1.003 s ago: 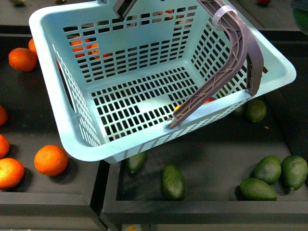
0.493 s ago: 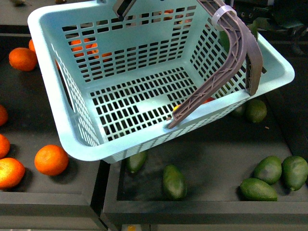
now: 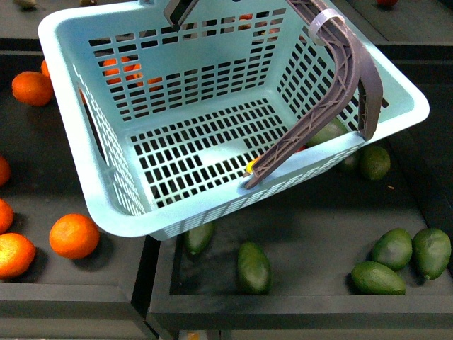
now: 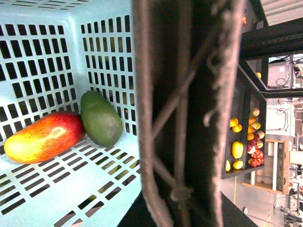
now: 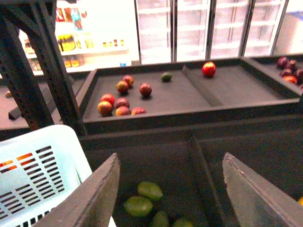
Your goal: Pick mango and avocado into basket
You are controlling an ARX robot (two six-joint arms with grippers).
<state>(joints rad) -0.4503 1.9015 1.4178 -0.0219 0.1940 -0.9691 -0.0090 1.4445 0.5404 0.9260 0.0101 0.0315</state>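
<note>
In the front view, nearest the camera lay a dark tray [image 3: 297, 301] holding loose avocados [image 3: 254, 267], with oranges [image 3: 73, 236] in the bin to its left. Above them the basket [image 3: 106, 219] hung tilted, its brown handle [image 3: 340, 92] swung across the right side. Through that corner only a sliver of green, the avocado [image 3: 329, 132], and a speck of yellow-red showed behind the handle.

The left wrist view made the contents plain: the mango [image 4: 43, 137] lay on the slotted floor of the basket [image 4: 42, 56], red shading to yellow, and the avocado [image 4: 101, 118] sat just beside it, touching it, both pushed into the corner where the floor met the slotted walls. The handle [image 4: 184, 113] filled the middle of that picture at very close range. The left gripper's fingers did not show clearly in any view, so whether it was pinching the handle could not be told.

The right gripper [image 5: 170, 198] was seen from its wrist camera with its two fingers [image 5: 97, 196] spread wide apart and nothing between them. It hung over a dark bin with a few green fruits [image 5: 144, 198], beside a corner of the basket [image 5: 38, 170]. Farther back, another tray carried red fruits [image 5: 122, 101], and lit cabinets stood behind.
</note>
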